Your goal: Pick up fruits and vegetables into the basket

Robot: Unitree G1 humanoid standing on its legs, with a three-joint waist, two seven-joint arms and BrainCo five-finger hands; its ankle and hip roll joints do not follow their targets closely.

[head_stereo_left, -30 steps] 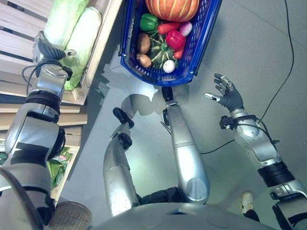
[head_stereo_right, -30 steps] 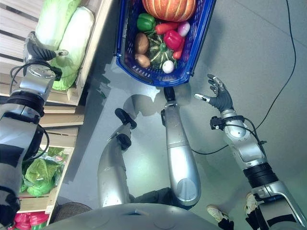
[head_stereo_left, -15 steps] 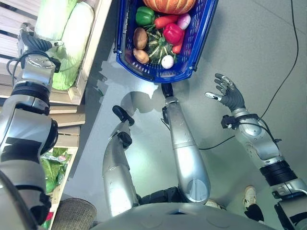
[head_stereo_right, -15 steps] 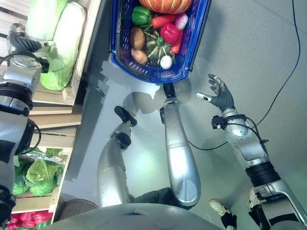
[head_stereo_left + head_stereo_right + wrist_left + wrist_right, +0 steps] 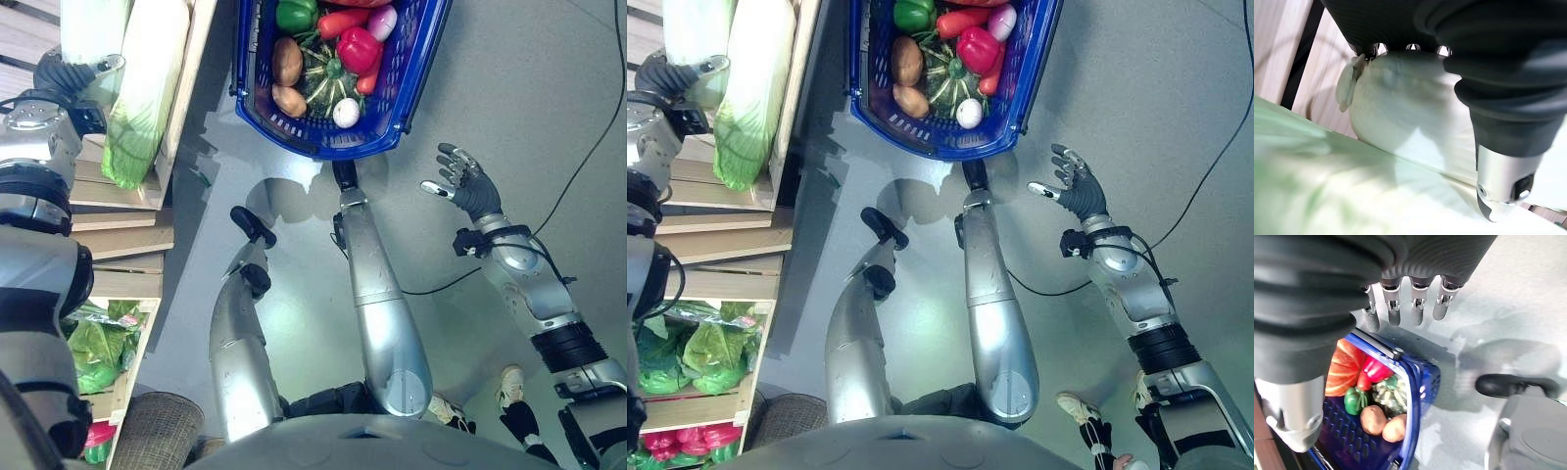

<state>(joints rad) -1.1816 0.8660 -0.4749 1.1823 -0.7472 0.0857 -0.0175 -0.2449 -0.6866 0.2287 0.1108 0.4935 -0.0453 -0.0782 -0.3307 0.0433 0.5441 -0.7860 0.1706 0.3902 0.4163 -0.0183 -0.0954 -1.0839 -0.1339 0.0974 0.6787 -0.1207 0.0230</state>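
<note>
My left hand [image 5: 61,80] is at the wooden shelf on the far left, its fingers spread open over the pale base of a napa cabbage [image 5: 1415,112] and its thumb on the other side. A second napa cabbage [image 5: 147,88] lies right beside it. The blue basket [image 5: 392,108] stands on the floor ahead, holding a green pepper [image 5: 294,14], a red pepper [image 5: 359,48], two potatoes [image 5: 286,61], a striped squash [image 5: 323,80], a small white round thing [image 5: 346,113] and a pumpkin [image 5: 1342,369]. My right hand [image 5: 468,188] hovers open over the floor, right of the basket.
The wooden shelf edge [image 5: 186,88] runs down the left side, close to the basket. A lower crate holds leafy greens [image 5: 98,348] and some red produce [image 5: 686,439]. A wicker basket [image 5: 147,436] sits at the lower left. A person's shoe [image 5: 506,385] is at the lower right.
The whole picture has shifted, so the camera moved. My left hand has stayed on the cabbage, whose pale base now lies within its open hand. The right hand has barely moved.
</note>
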